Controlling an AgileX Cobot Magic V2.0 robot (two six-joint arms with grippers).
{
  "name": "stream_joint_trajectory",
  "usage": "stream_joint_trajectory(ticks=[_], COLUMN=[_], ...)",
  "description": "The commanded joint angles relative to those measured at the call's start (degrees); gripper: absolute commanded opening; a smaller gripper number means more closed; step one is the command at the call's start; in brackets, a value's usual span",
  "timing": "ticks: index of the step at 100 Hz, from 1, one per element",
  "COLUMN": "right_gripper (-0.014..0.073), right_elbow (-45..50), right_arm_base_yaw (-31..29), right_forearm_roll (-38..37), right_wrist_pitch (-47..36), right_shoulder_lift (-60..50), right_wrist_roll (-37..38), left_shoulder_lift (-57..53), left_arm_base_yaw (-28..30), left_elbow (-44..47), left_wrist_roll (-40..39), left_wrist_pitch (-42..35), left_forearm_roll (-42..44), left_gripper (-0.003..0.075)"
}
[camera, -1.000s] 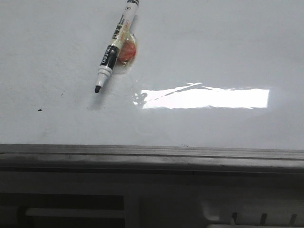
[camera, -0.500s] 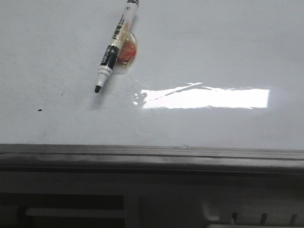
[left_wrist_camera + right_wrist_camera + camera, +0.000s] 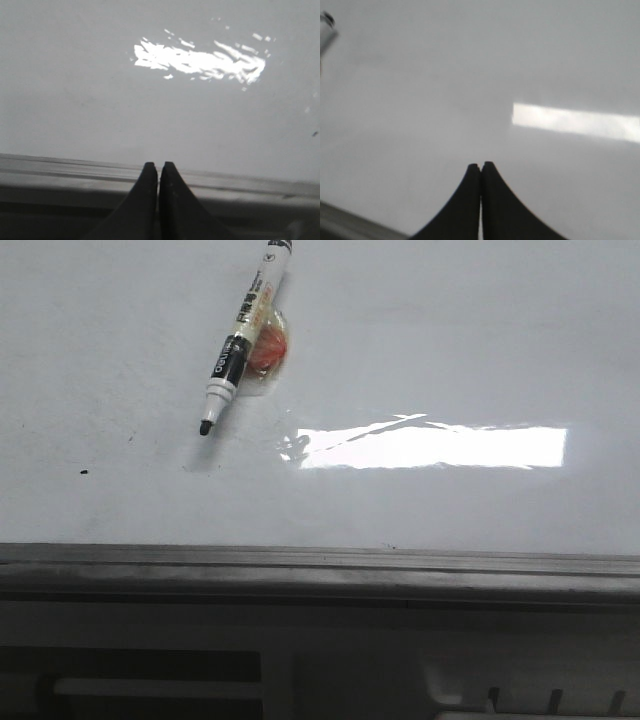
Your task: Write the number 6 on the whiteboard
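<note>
The whiteboard (image 3: 450, 350) fills the front view, glossy white with a grey frame edge along its near side. A white and black marker (image 3: 244, 330) lies on it at the upper left, uncapped, tip toward the near edge, resting on a small orange piece (image 3: 268, 346). No drawn number 6 shows on the board. My left gripper (image 3: 158, 165) is shut and empty over the board's frame edge (image 3: 60, 167). My right gripper (image 3: 481, 165) is shut and empty over bare board; the marker's end (image 3: 326, 30) shows at that view's corner. Neither gripper shows in the front view.
A bright rectangular glare (image 3: 430, 447) lies on the board right of the marker. A tiny black speck (image 3: 83, 473) sits near the left. Below the frame edge (image 3: 320, 565) is the dark robot base.
</note>
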Motion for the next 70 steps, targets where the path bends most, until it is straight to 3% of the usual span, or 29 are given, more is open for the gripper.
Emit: stream_joint_trajectory(ticks=[1, 4, 13, 31, 39, 45, 58, 70], right_gripper=[-0.0064, -0.0064, -0.0064, -0.0064, -0.0064, -0.0064, -0.0064, -0.0064], right_elbow=[1.42, 1.42, 1.32, 0.0, -3.83, -7.79, -16.85, -22.86], right_arm_base_yaw=[0.04, 0.04, 0.04, 0.04, 0.04, 0.04, 0.04, 0.04], right_forearm_roll=[2.85, 5.06, 11.99, 26.82, 27.84, 27.1, 21.14, 18.95], right_wrist_pitch=[-12.02, -13.71, -14.11, -16.35, -13.77, -6.08, 11.12, 18.51], right_shoulder_lift=[-0.78, -0.78, -0.78, -0.78, -0.78, -0.33, 3.82, 9.28], right_wrist_roll=[-0.19, -0.19, -0.09, 0.59, 0.83, 0.72, 0.72, -4.02], left_shoulder_lift=[-1.75, -1.75, -1.75, -1.75, -1.61, -0.83, 5.46, 15.27], left_arm_base_yaw=[-0.15, -0.15, -0.15, -0.15, -0.37, -0.73, -0.84, -0.84], left_elbow=[2.53, 2.53, 2.53, 1.72, -1.24, -4.32, -13.72, -22.05], left_wrist_roll=[-0.5, -0.5, -0.5, -0.39, 2.32, 5.04, 9.96, 14.21], left_wrist_pitch=[-9.24, -10.94, -14.4, -17.1, -15.61, -13.37, -2.44, 7.3], left_forearm_roll=[-19.19, -28.41, -41.21, -44.46, -41.31, -37.56, -24.36, -17.09], left_gripper=[-0.0019, -0.0019, -0.0019, -0.0019, -0.0019, -0.0019, -0.0019, -0.0019])
